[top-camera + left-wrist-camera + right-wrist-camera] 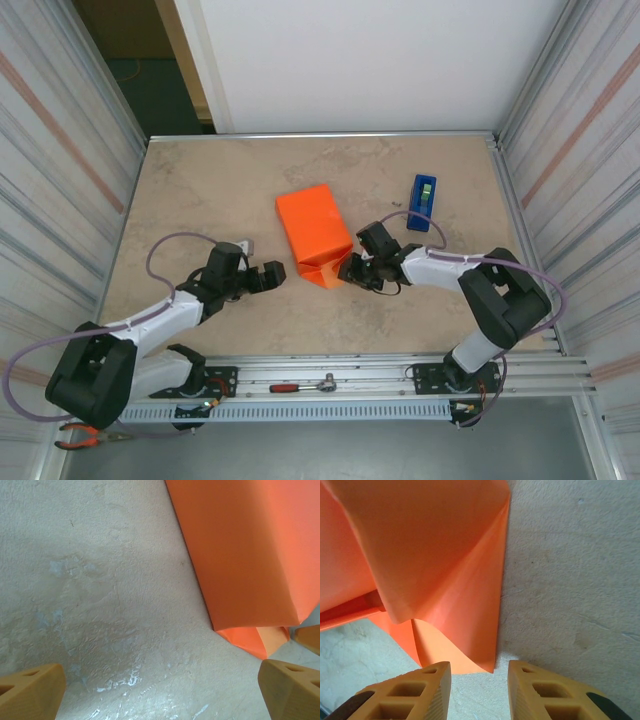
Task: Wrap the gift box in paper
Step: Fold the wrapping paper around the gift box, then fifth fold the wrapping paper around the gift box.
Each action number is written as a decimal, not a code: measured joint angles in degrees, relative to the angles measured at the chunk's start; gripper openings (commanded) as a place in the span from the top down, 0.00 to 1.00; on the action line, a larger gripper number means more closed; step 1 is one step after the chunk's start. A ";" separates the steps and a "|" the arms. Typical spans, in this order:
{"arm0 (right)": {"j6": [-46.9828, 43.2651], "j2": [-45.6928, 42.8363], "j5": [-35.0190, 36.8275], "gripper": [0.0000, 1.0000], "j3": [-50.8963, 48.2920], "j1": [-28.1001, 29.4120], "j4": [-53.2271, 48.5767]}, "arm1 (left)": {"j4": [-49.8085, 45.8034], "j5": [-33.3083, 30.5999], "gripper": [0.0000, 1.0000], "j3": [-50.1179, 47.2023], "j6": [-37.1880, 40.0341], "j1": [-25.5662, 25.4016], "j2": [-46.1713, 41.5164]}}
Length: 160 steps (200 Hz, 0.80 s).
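Just ahead of the right gripper (480, 667), at the mouth of its finger gap: pointed lower corner of the paper (435, 555), a loose triangular flap. Lay flat on the table (570, 580). Jaws held narrowly apart, with bare table visible between them; closed on nothing. Contact of flap tip with the fingers (420, 690): not discernible. Farther ahead and to that gripper's left: folded orange bulk, with a shadowed opening under the fold.

Overhead view. Right gripper (349, 270) pointed at the near end of the paper (315, 235); tips just beside it. Paper folded into a box-shaped parcel, set slantwise on the table (200, 200). Left gripper (277, 277) aimed at the same near end from the opposite side; near it, but apart. Behind and beside the right gripper, well apart from it: upright blue tape dispenser (422, 202).

Left wrist view. Left gripper (161, 672) spread wide, one finger at each lower corner of the view; gripped nothing, with only table (100, 605) between. Ahead of it and to its right: smooth flank of the paper (245, 550), ended in a creased lower corner with a tucked flap beneath; clear of both fingers.
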 measured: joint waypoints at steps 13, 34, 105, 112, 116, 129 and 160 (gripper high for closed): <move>0.00 0.59 -0.02 0.66 0.00 0.13 0.09 | 0.00 0.00 0.01 0.13 0.00 0.00 0.07; 0.00 1.03 -0.20 0.66 0.39 0.17 0.11 | 0.20 0.02 0.01 0.31 0.00 0.00 0.57; -0.07 2.03 -0.44 0.70 1.62 0.72 -0.13 | 0.20 0.02 0.01 0.35 0.00 0.00 1.11; -0.04 2.05 -0.42 0.70 1.77 0.76 -0.20 | 0.22 0.02 0.01 0.35 0.00 0.00 1.14; -0.07 2.12 -0.42 0.70 1.84 0.76 -0.26 | 0.20 0.02 0.01 0.39 0.00 0.00 1.14; -0.07 2.23 -0.42 0.72 1.88 0.76 -0.33 | 0.24 0.02 0.01 0.42 0.00 0.00 1.11; -0.04 2.86 -0.39 0.75 1.99 0.74 -0.63 | 0.22 0.02 0.01 0.44 0.00 0.00 1.11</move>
